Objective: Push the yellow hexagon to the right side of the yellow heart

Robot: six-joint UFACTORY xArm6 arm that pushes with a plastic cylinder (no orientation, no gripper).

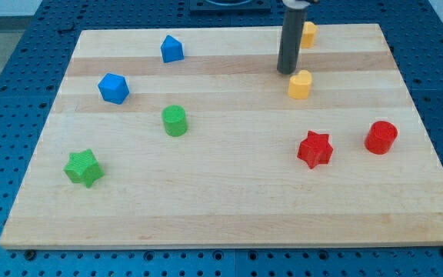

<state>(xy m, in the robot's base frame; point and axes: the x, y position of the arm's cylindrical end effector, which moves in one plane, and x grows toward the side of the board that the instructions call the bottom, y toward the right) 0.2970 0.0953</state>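
The yellow heart [301, 85] lies right of centre in the upper part of the wooden board [229, 208]. The yellow hexagon [308, 35] lies above it, near the board's top edge, its left side hidden behind the rod. My tip [286, 73] rests on the board just upper left of the yellow heart, close to it, and below and left of the yellow hexagon. I cannot tell whether the tip touches the heart.
A blue pentagon-like block [172, 49] and a blue block [114, 88] lie at the upper left. A green cylinder [174, 121] and a green star [82, 168] lie at the left. A red star [314, 148] and a red cylinder [381, 137] lie at the lower right.
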